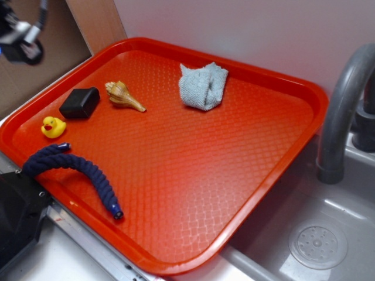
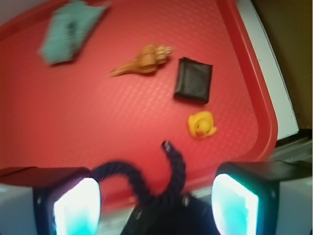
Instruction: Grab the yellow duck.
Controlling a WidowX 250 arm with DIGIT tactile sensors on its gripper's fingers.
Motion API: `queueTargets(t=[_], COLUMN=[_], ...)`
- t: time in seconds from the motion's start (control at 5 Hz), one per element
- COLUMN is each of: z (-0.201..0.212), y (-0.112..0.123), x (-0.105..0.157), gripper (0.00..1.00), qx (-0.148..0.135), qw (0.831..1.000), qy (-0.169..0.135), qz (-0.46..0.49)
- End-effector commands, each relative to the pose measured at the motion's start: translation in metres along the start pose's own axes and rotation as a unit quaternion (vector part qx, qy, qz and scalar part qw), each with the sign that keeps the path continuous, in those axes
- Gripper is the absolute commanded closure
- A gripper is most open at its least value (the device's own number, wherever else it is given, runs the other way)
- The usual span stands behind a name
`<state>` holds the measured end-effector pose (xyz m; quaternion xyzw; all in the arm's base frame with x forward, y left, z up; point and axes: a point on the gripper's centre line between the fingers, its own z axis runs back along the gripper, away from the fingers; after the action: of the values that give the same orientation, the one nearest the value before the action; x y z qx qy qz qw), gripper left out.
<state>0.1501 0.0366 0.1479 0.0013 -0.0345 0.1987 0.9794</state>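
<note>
My gripper (image 2: 155, 203) hangs wide open and empty; the duck (image 2: 201, 124) sits just beside the black block (image 2: 193, 80) (rope (image 2: 168, 178) near too), so I risk snagging either.

Glossy rubbery yellow duck (image 1: 53, 126) on a textured red plastic tray (image 1: 193, 175), beside woven grey cloth (image 1: 203, 86) and braided blue rope (image 1: 79, 170).

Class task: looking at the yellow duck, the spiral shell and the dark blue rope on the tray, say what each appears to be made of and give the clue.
Yellow duck: likely rubber or soft plastic; smooth, evenly coloured, slightly glossy. Spiral shell: real shell or a plastic copy; tan, ridged, hard-looking. Dark blue rope: twisted fibre, probably cotton; matte strands, capped ends. Tray: moulded red plastic, textured surface.
</note>
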Motion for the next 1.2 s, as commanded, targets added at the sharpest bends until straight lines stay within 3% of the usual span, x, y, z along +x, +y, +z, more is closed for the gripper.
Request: queueTargets(t=[0.0,0.4,0.6,0.8,1.0], z=[-0.064,-0.097,-0.12,-0.139,-0.147], y=[0.035,0.048,0.045,0.047,0.047], x=[0.03,0.022,0.012,0.011,0.011], gripper=[0.0,0.0,0.0,0.0,1.0], qx=[0.01,0.021,0.013,0.051,0.06], qw=[0.999,0.999,0.997,0.995,0.994], qy=[0.006,0.046,0.081,0.085,0.092], qz=[0.032,0.011,-0.011,-0.009,-0.013])
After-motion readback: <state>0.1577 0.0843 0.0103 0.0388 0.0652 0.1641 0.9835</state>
